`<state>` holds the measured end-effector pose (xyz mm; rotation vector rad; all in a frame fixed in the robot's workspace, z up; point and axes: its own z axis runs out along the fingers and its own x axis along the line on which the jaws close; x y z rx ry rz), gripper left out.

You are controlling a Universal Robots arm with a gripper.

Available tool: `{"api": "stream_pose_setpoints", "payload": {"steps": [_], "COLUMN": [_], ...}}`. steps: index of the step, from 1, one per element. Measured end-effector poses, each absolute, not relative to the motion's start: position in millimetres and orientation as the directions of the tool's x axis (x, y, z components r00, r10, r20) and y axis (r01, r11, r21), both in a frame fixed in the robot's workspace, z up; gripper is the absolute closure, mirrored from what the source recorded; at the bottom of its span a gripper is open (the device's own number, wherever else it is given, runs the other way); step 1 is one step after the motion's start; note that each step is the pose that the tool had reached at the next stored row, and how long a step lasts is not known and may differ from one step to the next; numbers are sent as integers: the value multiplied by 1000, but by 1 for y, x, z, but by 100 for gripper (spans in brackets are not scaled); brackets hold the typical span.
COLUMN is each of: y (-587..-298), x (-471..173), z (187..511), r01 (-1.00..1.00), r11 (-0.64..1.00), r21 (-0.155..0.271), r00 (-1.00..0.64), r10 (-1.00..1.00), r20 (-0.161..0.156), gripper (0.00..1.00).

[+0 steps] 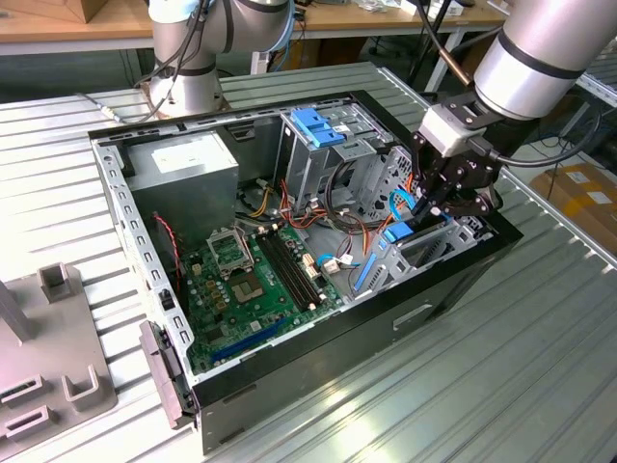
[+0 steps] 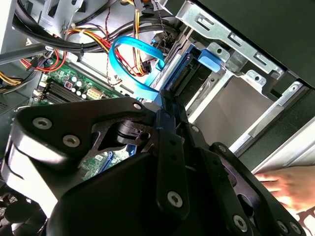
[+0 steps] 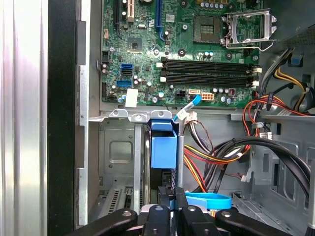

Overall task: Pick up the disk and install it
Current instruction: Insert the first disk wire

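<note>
While the gripper point(image 1: 431, 205) sits low inside the case point(image 1: 463, 275), its jaws are closed on the blue cable at the blue-framed disk point(image 3: 164, 147) standing on edge in a metal bay point(image 3: 115, 157).

Silver-grey arm point(image 1: 540, 48), black screw-studded gripper point(image 1: 436, 201).

The exterior view looks down from high at the open computer case point(image 1: 289, 241), both wrist views close inside it.
</note>
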<state>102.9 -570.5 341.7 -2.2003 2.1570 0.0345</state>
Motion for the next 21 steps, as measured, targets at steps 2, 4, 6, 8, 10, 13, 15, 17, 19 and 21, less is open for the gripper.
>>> {"api": "stream_pose_setpoints", "payload": {"steps": [2,4,6,8,10,13,15,17,19,21], "y": [-570,-570,-570,-570,-570,-570,-570,-570,-570,-570], "x": [103,103,103,103,103,103,103,103,103,103], "z": [342,342,341,341,341,347,351,356,360,363], "r01": [-999,-999,-999,-999,-999,-999,-999,-999,-999,-999], "r11": [-19,-19,-19,-19,-19,-19,-19,-19,-19,-19], "r21": [-27,-27,-27,-27,-27,-27,-27,-27,-27,-27], "r00": [21,21,21,21,21,21,21,21,21,21], "r10": [-998,-998,-998,-998,-998,-998,-998,-998,-998,-998], "r20": [-58,-58,-59,-58,-58,-58,-58,-58,-57,-57], "gripper": [84,84,84,71,46,46,46,46,46,46]}}
